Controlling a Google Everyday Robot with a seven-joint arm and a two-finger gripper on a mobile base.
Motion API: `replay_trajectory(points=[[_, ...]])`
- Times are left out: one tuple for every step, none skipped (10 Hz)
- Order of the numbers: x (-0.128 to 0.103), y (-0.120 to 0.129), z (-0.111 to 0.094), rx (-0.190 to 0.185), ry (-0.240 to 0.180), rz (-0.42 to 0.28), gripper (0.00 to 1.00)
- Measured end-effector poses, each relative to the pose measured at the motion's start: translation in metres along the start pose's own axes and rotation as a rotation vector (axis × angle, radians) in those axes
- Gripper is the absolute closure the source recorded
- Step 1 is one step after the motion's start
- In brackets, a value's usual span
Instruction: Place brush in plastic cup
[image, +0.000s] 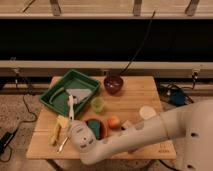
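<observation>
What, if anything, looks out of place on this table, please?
The brush lies askew across the front rim of the green tray, half in, half on the table. Nothing looks spilled or broken. The hand hovers over the table's front left.

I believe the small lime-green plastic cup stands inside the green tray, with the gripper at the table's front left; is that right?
Not quite: the camera view shows the lime-green plastic cup on the wooden table beside the green tray, not inside; the gripper is front left.

Green tray (59, 87) on wooden table (145, 91), dark bowl (113, 84) beside it, orange ball (114, 121) nearer the front.
</observation>
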Motion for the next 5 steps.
replay_trajectory(points=[[0.001, -0.001, 0.001, 0.004, 0.002, 0.01, 0.2], [-0.001, -0.007, 0.003, 0.014, -0.002, 0.016, 0.2], [-0.003, -0.012, 0.005, 0.024, -0.007, 0.018, 0.2], [-0.003, -0.015, 0.007, 0.03, -0.008, 0.02, 0.2], [-0.003, -0.017, 0.008, 0.036, -0.009, 0.024, 0.2]])
